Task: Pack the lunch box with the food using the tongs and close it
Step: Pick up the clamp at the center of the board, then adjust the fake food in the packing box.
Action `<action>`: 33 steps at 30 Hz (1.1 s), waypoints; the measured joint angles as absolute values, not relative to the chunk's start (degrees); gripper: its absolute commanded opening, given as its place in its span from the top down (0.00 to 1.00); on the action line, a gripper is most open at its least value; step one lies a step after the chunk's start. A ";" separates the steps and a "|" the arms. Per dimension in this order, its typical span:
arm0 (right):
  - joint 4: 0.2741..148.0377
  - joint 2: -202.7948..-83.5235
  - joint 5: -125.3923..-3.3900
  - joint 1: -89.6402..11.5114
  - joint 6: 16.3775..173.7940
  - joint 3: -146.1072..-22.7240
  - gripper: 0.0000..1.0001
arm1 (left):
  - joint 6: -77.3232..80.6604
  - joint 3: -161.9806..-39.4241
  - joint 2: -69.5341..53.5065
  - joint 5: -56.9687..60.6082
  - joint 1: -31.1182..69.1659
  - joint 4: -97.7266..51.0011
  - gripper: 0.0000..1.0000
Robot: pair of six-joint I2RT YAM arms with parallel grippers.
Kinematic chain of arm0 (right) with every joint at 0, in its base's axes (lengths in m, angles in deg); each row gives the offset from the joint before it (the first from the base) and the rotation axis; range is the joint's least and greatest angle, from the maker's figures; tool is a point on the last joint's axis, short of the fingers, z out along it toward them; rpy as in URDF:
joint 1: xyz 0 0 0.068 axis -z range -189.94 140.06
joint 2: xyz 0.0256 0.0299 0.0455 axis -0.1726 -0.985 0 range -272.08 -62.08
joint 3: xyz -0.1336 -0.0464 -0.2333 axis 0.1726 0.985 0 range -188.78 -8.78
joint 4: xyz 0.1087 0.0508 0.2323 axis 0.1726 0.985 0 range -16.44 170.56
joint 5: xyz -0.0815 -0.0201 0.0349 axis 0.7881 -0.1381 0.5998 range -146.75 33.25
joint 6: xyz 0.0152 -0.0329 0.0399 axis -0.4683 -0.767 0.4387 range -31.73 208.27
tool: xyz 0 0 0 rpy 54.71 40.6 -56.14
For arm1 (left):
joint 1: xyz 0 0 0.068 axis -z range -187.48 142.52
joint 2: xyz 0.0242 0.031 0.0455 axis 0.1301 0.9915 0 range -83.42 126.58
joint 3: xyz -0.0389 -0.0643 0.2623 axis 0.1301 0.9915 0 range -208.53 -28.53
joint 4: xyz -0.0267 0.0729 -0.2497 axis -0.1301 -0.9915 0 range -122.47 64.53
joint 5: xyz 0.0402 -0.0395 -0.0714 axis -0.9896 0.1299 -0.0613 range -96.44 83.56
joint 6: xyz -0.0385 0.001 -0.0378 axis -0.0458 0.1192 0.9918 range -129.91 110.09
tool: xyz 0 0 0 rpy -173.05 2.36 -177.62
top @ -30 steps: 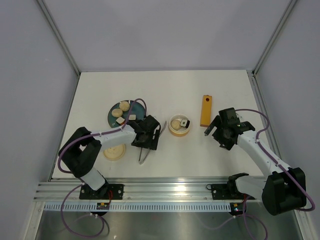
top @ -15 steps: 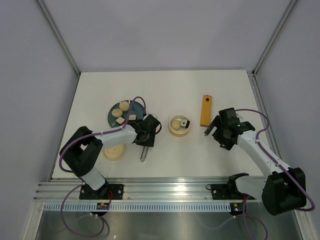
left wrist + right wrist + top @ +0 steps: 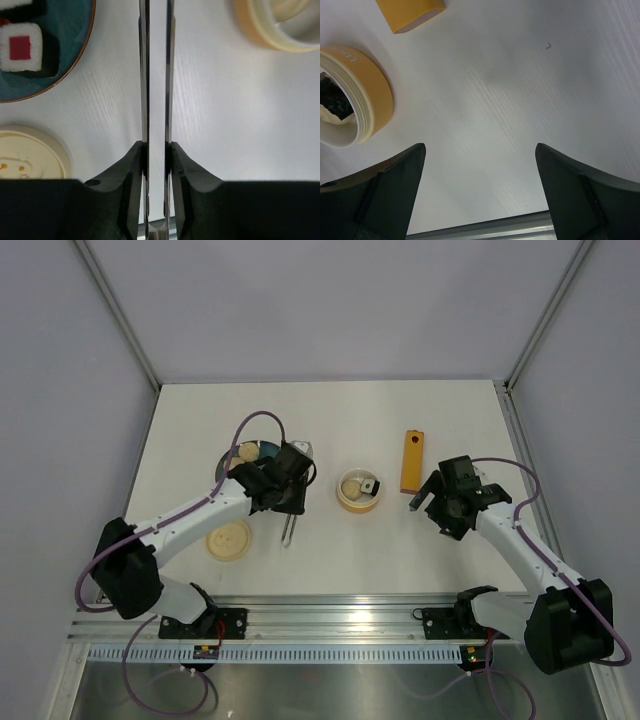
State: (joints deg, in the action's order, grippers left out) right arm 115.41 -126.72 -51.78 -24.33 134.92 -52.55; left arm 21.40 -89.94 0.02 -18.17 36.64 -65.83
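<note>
The left gripper (image 3: 156, 145) has just clamped its fingers on the tongs (image 3: 155, 75), pinching their arms nearly together beside the plate (image 3: 72, 25) — more food (image 3: 247, 451) waits there. The lunch box (image 3: 360, 491) stands mid-tabletop; the right gripper (image 3: 480, 150) idles, fingers wide apart.

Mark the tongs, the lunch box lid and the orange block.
tongs (image 3: 144, 75), left wrist view, midway along its left metal arm.
lunch box lid (image 3: 229, 540), top external view, centre of the flat round disc.
orange block (image 3: 412, 465), top external view, middle of its long upper face.
</note>
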 measured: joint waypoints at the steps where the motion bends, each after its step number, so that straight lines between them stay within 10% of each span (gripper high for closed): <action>1: 115.43 -126.61 -51.76 -24.33 134.92 -52.55 0.01 | 20.85 -91.71 -1.16 -17.64 36.64 -67.18 0.64; 33: 118.86 -124.36 -49.75 -24.33 134.51 -53.27 0.01 | 18.67 -115.27 2.84 -5.23 43.77 -75.38 0.62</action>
